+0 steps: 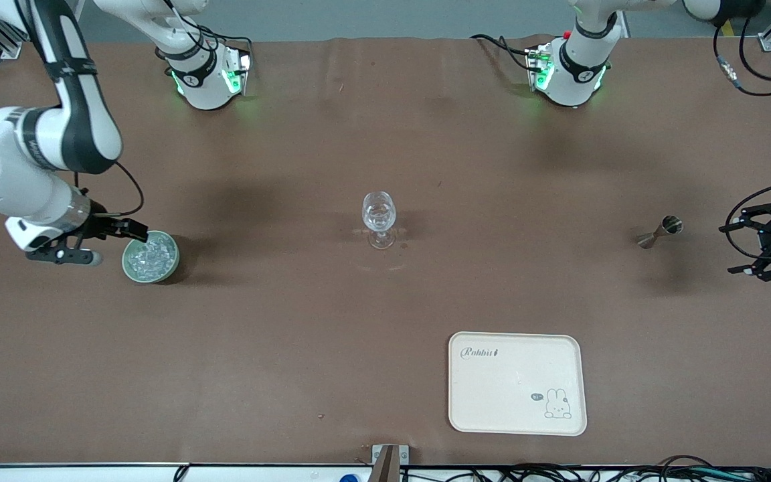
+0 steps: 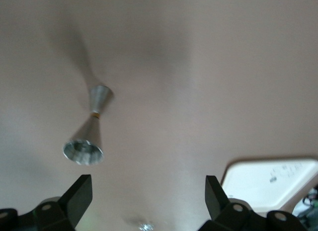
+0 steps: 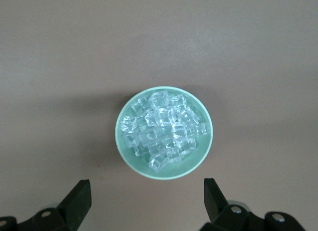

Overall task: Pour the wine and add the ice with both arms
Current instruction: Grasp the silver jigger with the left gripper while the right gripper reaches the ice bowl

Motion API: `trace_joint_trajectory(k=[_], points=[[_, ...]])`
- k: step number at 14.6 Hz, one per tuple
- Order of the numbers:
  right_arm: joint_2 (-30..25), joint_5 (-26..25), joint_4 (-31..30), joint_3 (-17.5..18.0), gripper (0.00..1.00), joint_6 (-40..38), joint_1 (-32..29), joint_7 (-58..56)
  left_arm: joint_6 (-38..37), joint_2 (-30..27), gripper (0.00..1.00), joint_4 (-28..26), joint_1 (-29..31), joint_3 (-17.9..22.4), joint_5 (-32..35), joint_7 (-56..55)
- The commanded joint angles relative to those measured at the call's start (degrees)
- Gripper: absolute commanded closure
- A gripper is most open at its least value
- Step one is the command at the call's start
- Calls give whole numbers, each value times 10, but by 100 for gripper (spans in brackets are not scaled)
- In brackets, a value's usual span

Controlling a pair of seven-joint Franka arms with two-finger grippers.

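Note:
A green bowl [image 1: 132, 271] heaped with clear ice chunks [image 1: 151, 256] sits toward the right arm's end of the table. My right gripper [image 1: 106, 242] is open and empty, raised near the bowl. In the right wrist view the bowl [image 3: 130, 164] and ice [image 3: 164, 129] lie just ahead of the open gripper [image 3: 147, 196]. A clear stemmed glass [image 1: 379, 217] stands mid-table. A small metal jigger [image 1: 660, 231] stands toward the left arm's end. My left gripper [image 1: 731, 249] is open and empty beside it. The jigger [image 2: 92, 129] also shows ahead of the gripper [image 2: 149, 191] in the left wrist view.
A cream tray [image 1: 517, 383] with a rabbit drawing lies nearer the front camera than the glass and jigger; it also shows in the left wrist view [image 2: 271, 181]. Brown cloth covers the table. The arm bases stand along the table's edge farthest from the front camera.

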Motion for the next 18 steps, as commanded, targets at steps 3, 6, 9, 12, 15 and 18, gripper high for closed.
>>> trace_joint_trajectory(k=[3,6,9,12,15,18], points=[[24,-36,-49,-2,5,72,2,-6,-81,90,0,50,26,26,-58,43],[52,-45,-60,-3,14,121,-2,-6,-116,128,0,51,50,26,-79,95],[62,-59,-76,-3,28,152,-2,-6,-124,149,0,44,65,26,-115,137],[64,-86,-78,-3,33,153,-11,-6,-180,161,0,30,64,25,-111,181],[77,-87,-79,-3,33,172,-11,-6,-182,164,1,-7,64,21,-124,206],[83,-87,-88,-3,36,194,-12,-6,-185,187,4,-21,69,21,-176,207]])
